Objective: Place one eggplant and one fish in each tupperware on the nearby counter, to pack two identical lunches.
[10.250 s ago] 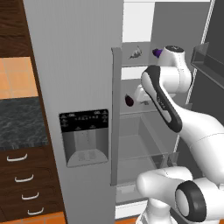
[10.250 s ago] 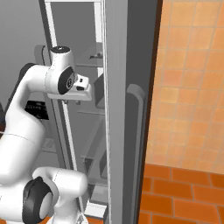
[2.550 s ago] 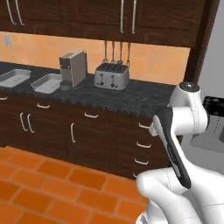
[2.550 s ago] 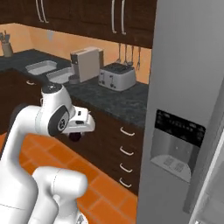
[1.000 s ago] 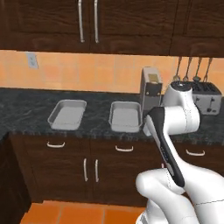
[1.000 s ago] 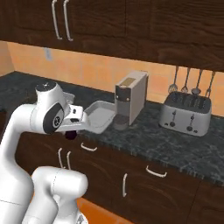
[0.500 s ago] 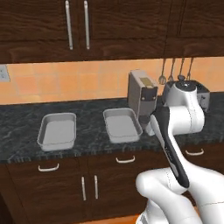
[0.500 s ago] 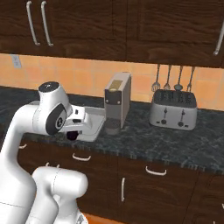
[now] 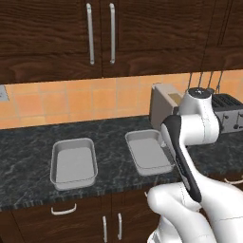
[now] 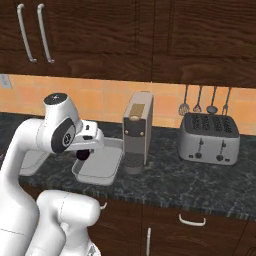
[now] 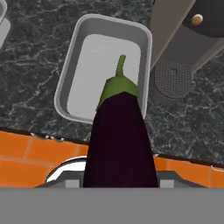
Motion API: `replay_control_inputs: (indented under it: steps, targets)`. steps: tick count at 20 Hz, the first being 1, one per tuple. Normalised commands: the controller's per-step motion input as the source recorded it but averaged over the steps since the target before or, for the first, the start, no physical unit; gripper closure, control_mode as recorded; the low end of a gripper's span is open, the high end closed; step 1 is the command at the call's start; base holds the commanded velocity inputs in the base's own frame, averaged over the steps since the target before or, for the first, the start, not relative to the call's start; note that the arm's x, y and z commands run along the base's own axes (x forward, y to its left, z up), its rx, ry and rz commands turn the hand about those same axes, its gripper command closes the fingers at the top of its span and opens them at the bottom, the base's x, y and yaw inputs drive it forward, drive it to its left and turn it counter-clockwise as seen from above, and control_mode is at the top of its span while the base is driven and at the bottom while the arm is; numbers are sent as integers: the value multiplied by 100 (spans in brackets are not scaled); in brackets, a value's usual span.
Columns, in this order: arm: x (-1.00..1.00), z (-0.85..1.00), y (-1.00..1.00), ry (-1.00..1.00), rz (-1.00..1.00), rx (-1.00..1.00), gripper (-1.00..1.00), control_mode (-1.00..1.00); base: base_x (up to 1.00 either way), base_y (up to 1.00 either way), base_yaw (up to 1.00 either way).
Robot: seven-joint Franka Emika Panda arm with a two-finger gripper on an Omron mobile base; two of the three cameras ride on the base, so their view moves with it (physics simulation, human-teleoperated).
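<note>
My gripper [image 10: 84,149] is shut on a near-black eggplant [image 11: 120,131] with a green cap, and its fingers show on both sides of the eggplant in the hand view. The eggplant [image 10: 81,156] hangs over the front edge of the counter [image 9: 114,135], just short of one tupperware [image 11: 94,65]. Two pale-grey tupperware lie side by side, the left tupperware [image 9: 73,163] and the right tupperware [image 9: 147,152], both with nothing in them. My arm hides part of the right one. The fish is out of view.
A beige-taupe coffee machine [image 10: 137,132] stands right beside the right tupperware [image 10: 102,165]. A toaster [image 10: 207,137] sits further right, with utensils [image 10: 198,102] hanging above it. Dark wall cabinets [image 9: 99,33] hang over the counter. Orange floor tiles [image 11: 35,153] show below the counter edge.
The whole picture has shifted as the base drove up to the counter, so the two tupperware now sit larger and nearer. The eggplant stays in the gripper.
</note>
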Motion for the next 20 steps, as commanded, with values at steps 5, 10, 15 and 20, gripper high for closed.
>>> replay_control_inputs:
  steps: [5, 10, 15, 20]
  targets:
    - [82, -26, 24, 0, 0, 1, 100, -100, 0, 0, 0]
    - [100, -57, 39, 28, 0, 0, 100, -100, 0, 0, 0]
    - [80, -2, 1, 55, 0, -3, 100, -100, 0, 0, 0]
    - [35, -63, -19, 4, -1, 0, 100, -100, 0, 0, 0]
